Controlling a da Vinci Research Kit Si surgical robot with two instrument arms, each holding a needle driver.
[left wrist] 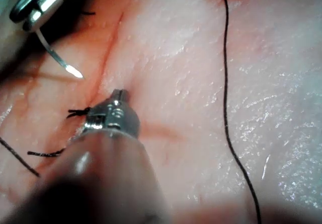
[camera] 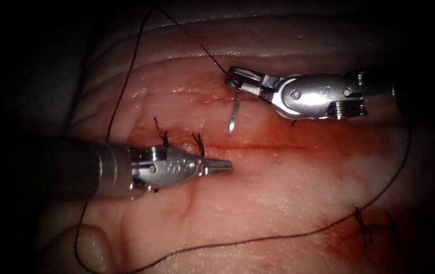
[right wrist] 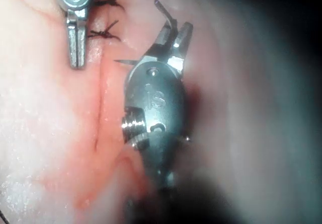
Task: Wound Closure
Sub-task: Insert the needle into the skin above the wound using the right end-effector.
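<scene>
The cut [camera: 263, 146] runs across the tissue [camera: 278, 193], with red fluid along it. My right tool [camera: 233, 77] comes in above the cut, shut on the curved needle [camera: 235, 109] near its thread end. The needle hangs free above the tissue, tip pointing down at the cut, and is seen again as the needle [left wrist: 58, 58]. The dark thread [camera: 121, 96] leaves the needle's end, loops round the left side and crosses the tissue's near part. My left tool [camera: 226, 165] lies just below the cut's left end, jaws shut, holding nothing. The left tool [right wrist: 75, 58] faces the right tool [right wrist: 173, 35].
Two tied stitches with short cut ends [camera: 162, 134] [camera: 198, 144] stand at the cut's left end, beside the left tool. Another knot [camera: 363, 226] sits at the lower right. Thread [left wrist: 226, 83] lies slack across the tissue.
</scene>
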